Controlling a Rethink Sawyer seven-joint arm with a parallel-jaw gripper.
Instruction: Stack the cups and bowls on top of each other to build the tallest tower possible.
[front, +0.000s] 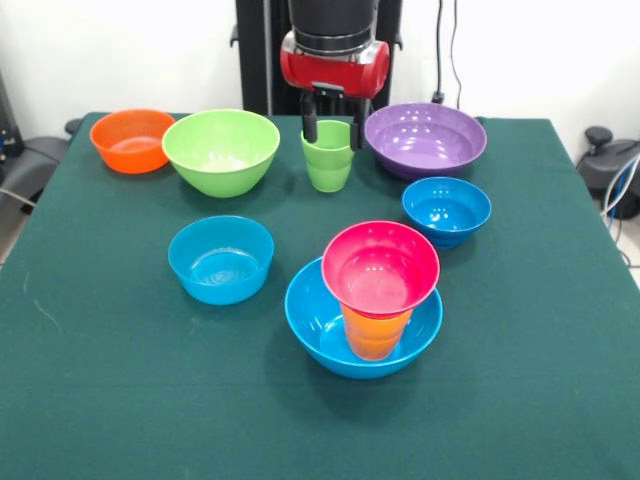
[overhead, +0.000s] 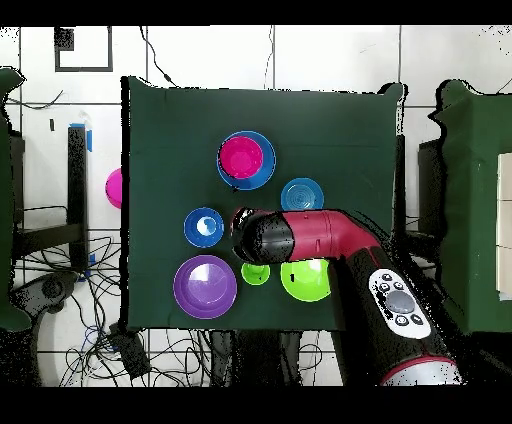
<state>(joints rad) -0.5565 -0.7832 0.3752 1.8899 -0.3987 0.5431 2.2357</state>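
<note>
Tower so far: pink-red bowl (front: 380, 266) sits on the orange-yellow cup (front: 375, 333), which stands inside the large blue bowl (front: 318, 325), around 5 o'clock of table centre in the front view.

Claw: gripper (front: 333, 124) hangs at 12 o'clock, its two fingers above and in front of the light green cup (front: 328, 158). Looks spread, not clenched yet as far as I can tell.

Leftovers: lime green bowl (front: 221, 150), orange bowl (front: 132, 139), purple bowl (front: 425, 138), plus two small blue bowls (front: 221, 259) (front: 446, 210), all loose on the table (front: 120, 400).

Risk, imo: the ribbed cup is slick, so a shallow pinch could let it slip or tip. And that pink-red bowl perches on a narrow cup, so a nudge while adding anything probably topples the lot.
</note>
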